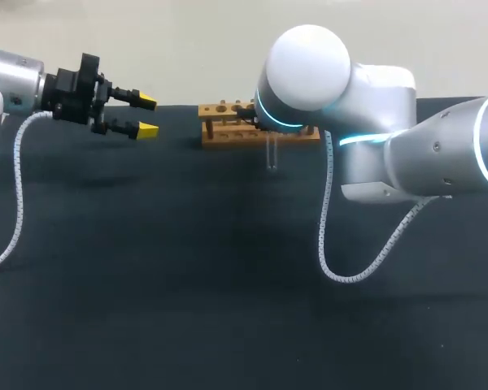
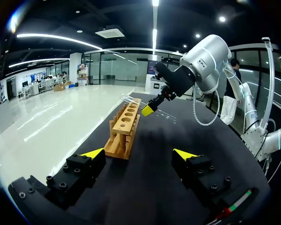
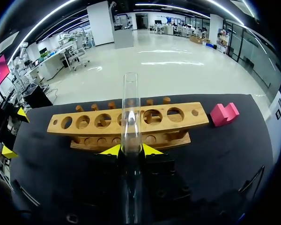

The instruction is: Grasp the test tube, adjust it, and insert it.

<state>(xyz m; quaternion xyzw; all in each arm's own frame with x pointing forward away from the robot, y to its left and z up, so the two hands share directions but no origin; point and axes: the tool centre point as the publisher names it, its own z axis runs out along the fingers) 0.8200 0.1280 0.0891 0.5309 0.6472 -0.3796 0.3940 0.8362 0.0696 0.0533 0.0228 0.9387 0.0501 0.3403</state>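
Up close, black table (image 1: 146,309); over at ten o'clock, left claw (image 1: 149,115) with tips wide apart, holding nothing. At twelve o'clock, wooden rack (image 1: 224,134), and just on its six o'clock side the glass test tube (image 3: 131,108), pinched between the tips of the right claw (image 3: 130,150), not yet in a hole. Probably light, stiff, slippery and easy to break, so best held gently near the middle.

Markings, text, numbers: none legible.
No readable lettering, label or sign on the wooden rack (image 3: 199,121) or the table (image 1: 146,284).
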